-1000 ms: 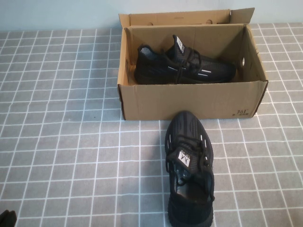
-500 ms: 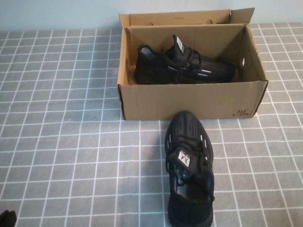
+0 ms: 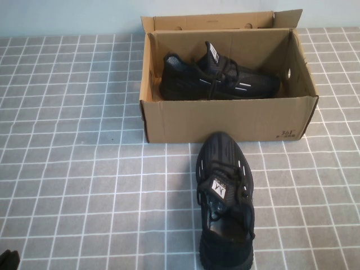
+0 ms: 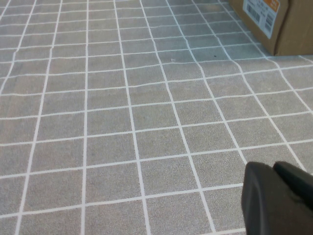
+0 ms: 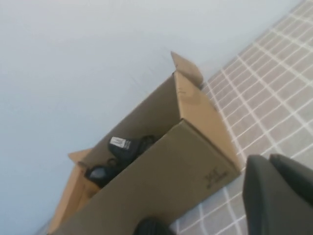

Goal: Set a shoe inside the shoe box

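Note:
A black knit sneaker [image 3: 225, 202] lies on the table in front of the open brown shoe box [image 3: 225, 121], toe toward it. A matching sneaker [image 3: 219, 79] lies inside the box on its side; it also shows in the right wrist view [image 5: 117, 156]. The box shows in the right wrist view [image 5: 161, 186] and its corner in the left wrist view [image 4: 279, 19]. My left gripper [image 4: 276, 169] is shut, low at the near left over bare table; its tip shows in the high view [image 3: 8, 260]. My right gripper [image 5: 271, 161] is shut, raised near the box's right end, out of the high view.
The table [image 3: 79, 169] is covered with a grey cloth with a white grid. The box's flap lid [image 3: 219, 21] stands open at the back. A pale wall [image 5: 73, 58] lies behind the table.

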`<state>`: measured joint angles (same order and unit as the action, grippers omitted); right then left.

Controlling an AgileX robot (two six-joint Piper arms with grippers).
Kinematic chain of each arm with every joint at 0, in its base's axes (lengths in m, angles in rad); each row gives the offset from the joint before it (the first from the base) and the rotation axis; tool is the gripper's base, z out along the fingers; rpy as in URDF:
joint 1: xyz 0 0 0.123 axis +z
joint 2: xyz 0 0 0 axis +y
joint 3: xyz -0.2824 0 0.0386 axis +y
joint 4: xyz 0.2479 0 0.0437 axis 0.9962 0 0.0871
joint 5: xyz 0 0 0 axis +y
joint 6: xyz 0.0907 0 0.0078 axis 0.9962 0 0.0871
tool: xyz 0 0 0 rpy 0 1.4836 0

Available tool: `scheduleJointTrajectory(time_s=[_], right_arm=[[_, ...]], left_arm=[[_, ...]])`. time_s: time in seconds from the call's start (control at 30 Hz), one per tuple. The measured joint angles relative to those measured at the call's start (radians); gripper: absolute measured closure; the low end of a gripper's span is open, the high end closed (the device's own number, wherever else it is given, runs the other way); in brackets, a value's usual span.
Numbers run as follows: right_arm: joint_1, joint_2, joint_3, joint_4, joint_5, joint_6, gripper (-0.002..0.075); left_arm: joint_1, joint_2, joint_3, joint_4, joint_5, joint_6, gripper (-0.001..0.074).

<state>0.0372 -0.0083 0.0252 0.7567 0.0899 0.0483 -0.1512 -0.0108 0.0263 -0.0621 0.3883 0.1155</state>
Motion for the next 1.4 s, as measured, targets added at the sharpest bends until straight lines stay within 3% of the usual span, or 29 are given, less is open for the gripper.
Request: scheduleJointTrajectory(time_s=[0.17,0.3,0.5,0.87,1.03,1.3,1.4], right_arm=[[0.000,0.000,-0.027,0.073,0.153,-0.012,0.0742],[0.000,0.056,-0.171,0.042,0.345,-0.021,0.0742],[0.000,0.371,-0.424,-0.119,0.660,-0.109,0.0742],[0.013,0.992,-0.867,-0.195,0.897,-0.368,0.0742],[0.147,1.186,-1.056,-0.251,0.901,-0.383,0.0742],[0.546,1.446,-1.261,-0.423,0.961,-0.475,0.0741],[0.651,1.524,-1.285,-0.492,0.980,-0.537,0.0703]], left_arm=[[0.000,0.000,0.000,0.000,0.000,0.000,0.0735],[0.000,0.000,0.000,0.000,0.000,0.000,0.0736],[0.000,0.000,0.000,0.000,0.000,0.000,0.0736],[0.000,0.000,0.000,0.000,0.000,0.000,0.0736],[0.000,0.000,0.000,0.000,0.000,0.000,0.0736],[0.000,0.000,0.000,0.000,0.000,0.000,0.0736],[0.000,0.000,0.000,0.000,0.000,0.000,0.0736]])
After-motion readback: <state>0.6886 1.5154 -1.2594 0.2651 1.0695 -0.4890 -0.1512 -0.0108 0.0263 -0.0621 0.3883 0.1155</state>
